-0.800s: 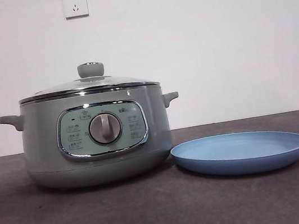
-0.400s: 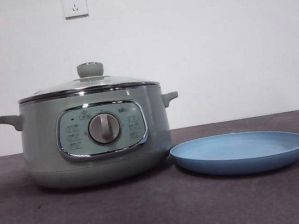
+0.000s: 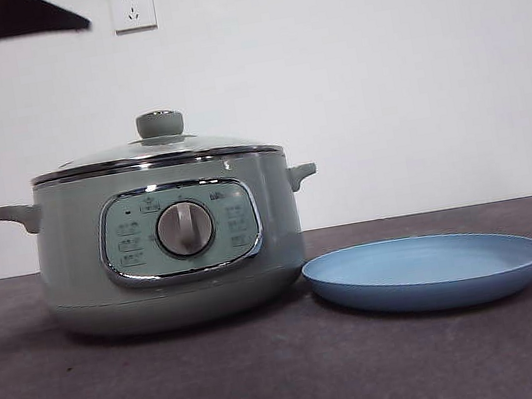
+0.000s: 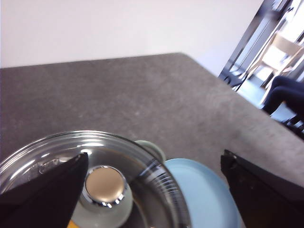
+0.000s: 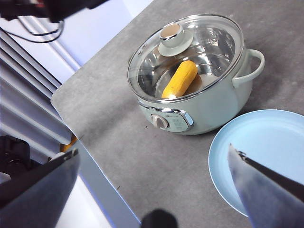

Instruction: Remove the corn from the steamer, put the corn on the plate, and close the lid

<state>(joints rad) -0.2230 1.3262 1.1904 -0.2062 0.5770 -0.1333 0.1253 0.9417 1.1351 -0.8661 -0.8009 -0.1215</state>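
Glass lid [image 5: 186, 57] seated on steamer [image 3: 168, 237], corn [image 5: 180, 79] inside under it, blue plate [image 3: 426, 272] bare just beside pot, left gripper [image 4: 152, 185] spread wide above lid knob [image 4: 104, 187], right gripper [image 5: 156, 185] spread wide, high over table [image 3: 274, 380].

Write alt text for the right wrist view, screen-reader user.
Seen from above, the steamer stands on a grey table with its glass lid on and the corn lying inside under the glass. The empty blue plate sits beside the pot. The right gripper hangs open high above, holding nothing.
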